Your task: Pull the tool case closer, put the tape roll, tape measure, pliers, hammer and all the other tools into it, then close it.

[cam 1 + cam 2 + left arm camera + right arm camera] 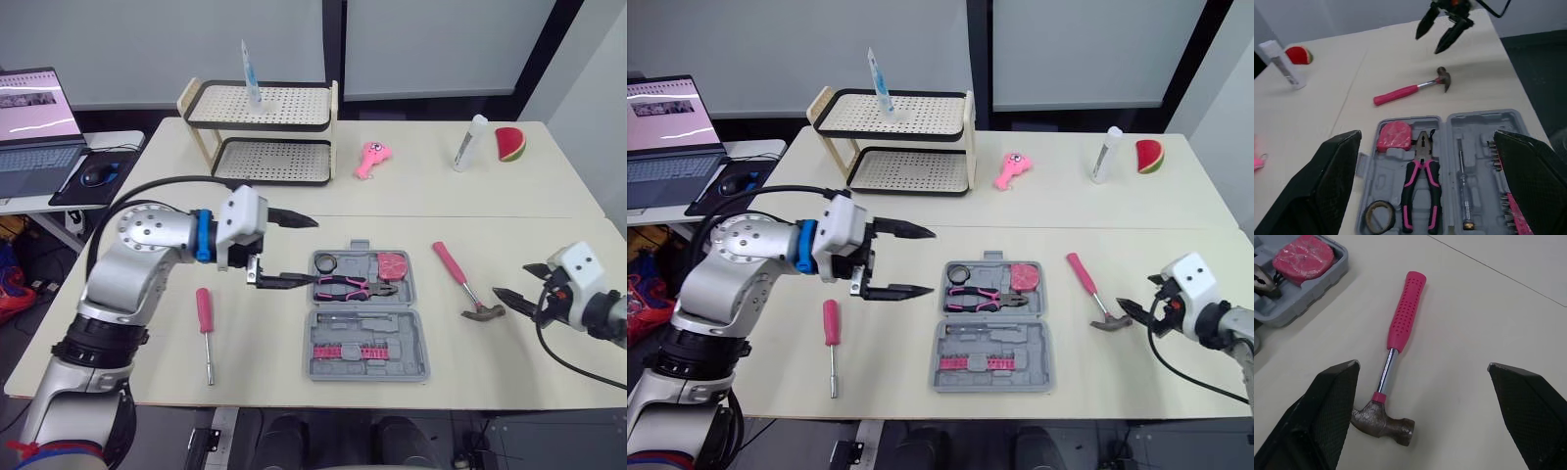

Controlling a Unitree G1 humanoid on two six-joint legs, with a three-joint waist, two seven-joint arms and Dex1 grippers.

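Pink-handled hammer (467, 285) lies on the tabletop (549, 196) just right of the open tool case (367, 333); my right hand (514, 282) gapes beside its head, ready to grasp it. My left hand (313, 252) hovers released.

Both head views look forward and down from above the near edge of the table (411, 196), wide enough to reach its far edge, and they overlap almost wholly. The left wrist view looks low across the open tool case (1479, 147) toward the right edge. The right wrist view sits close over the hammer (1403, 313), which both wrist views share.
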